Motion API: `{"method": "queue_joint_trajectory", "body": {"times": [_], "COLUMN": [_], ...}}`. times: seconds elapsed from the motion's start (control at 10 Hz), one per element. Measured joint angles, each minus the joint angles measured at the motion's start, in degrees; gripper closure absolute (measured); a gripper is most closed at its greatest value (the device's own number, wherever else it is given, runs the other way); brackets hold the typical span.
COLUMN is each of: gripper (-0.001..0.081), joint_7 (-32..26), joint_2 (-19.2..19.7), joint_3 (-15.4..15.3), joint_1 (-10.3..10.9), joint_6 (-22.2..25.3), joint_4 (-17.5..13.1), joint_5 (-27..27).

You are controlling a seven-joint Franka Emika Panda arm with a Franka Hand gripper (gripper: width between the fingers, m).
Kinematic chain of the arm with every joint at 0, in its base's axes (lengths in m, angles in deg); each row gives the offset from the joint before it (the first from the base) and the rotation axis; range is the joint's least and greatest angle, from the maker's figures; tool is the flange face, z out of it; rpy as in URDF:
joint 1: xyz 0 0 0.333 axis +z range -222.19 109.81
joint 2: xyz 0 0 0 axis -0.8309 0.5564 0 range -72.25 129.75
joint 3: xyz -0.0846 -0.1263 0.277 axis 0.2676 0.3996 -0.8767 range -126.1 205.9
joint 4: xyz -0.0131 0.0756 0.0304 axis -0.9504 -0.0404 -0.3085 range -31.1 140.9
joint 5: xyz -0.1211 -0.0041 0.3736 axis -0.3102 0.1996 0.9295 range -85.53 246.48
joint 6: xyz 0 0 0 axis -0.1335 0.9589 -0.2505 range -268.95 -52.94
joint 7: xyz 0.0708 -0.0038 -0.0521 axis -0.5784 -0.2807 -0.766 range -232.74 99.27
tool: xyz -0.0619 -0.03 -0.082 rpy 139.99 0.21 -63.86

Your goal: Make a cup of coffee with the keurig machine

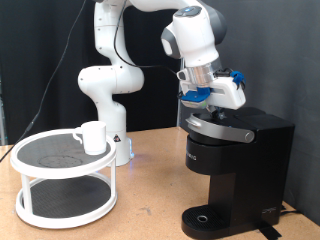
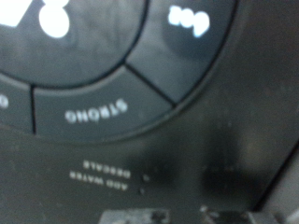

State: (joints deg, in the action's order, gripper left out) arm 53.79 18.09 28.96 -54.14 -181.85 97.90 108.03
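The black keurig machine (image 1: 235,165) stands at the exterior view's right, its lid down and its round drip base (image 1: 205,219) bare. My gripper (image 1: 205,106) hovers right over the lid's top panel, its fingers closed below the hand. The wrist view is filled by that panel (image 2: 140,112) seen from very close, with a "STRONG" button (image 2: 93,115) and "ADD WATER / DESCALE" print. The white cup (image 1: 92,137) stands on the top tier of a white rack at the exterior view's left, far from the gripper.
The white two-tier round rack (image 1: 65,180) with dark mesh shelves sits on the wooden table (image 1: 150,195) at the exterior view's left. The robot's white base (image 1: 105,95) stands behind it. A black curtain forms the backdrop.
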Motion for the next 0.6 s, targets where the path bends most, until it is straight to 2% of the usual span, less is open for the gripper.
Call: {"method": "queue_joint_trajectory", "body": {"times": [0.6], "gripper": [0.0806], "joint_7": [3.1], "joint_2": [-0.7], "joint_3": [-1.2], "joint_1": [0.0], "joint_6": [1.7], "joint_4": [0.5], "joint_5": [0.2]}}
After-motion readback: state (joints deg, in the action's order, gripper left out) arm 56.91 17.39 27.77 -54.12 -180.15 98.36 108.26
